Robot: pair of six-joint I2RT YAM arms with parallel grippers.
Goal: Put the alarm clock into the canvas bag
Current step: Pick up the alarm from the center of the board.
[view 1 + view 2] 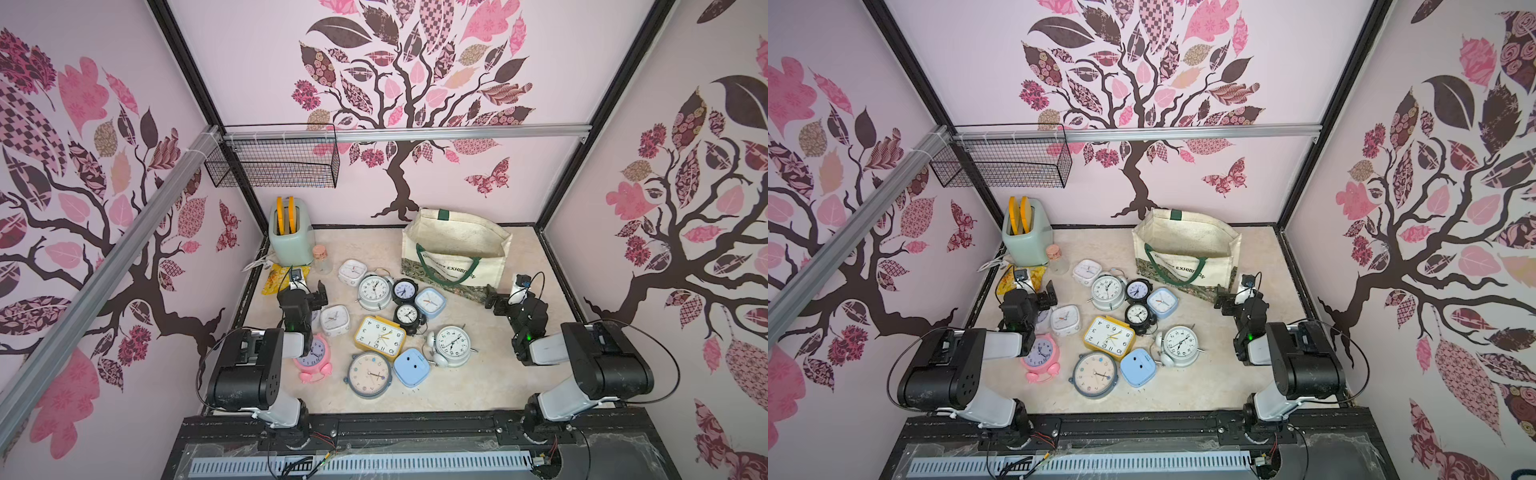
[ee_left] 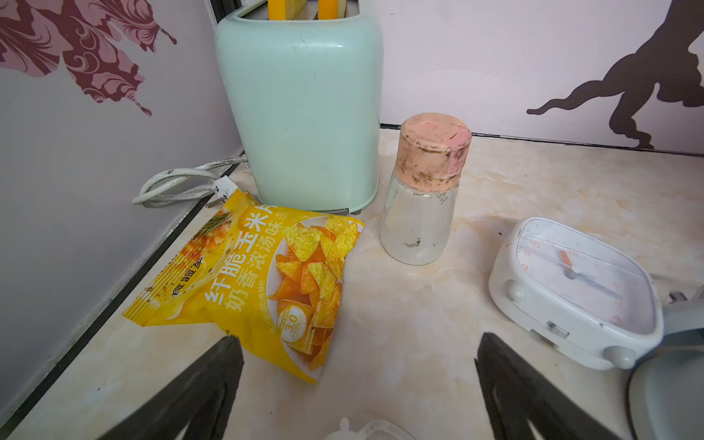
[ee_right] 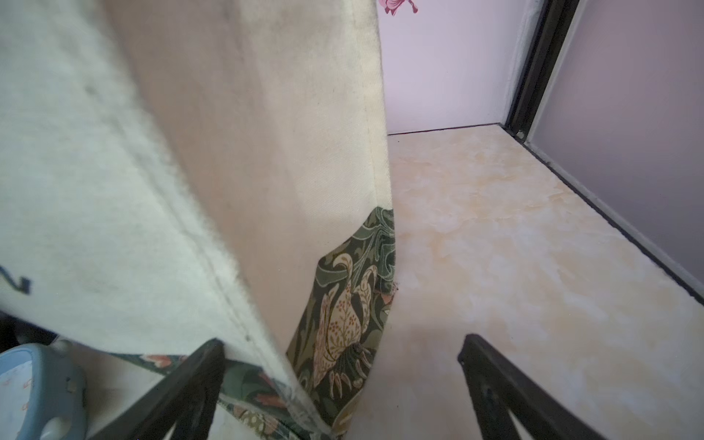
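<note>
Left gripper [image 1: 316, 296] and right gripper [image 1: 493, 300] both gape, empty. Cream canvas bag with green handles [image 1: 457, 243] stands open just beside the right one. White square plastic alarm clock [image 1: 336, 321] lies just beside the left. Likely best: pinch its flat sides squarely.

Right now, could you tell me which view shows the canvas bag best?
A top view: the canvas bag stands whole, mouth open, handle and lettering visible, in both top views. The right wrist view shows only one corner close up; the left wrist view shows none of it.
</note>
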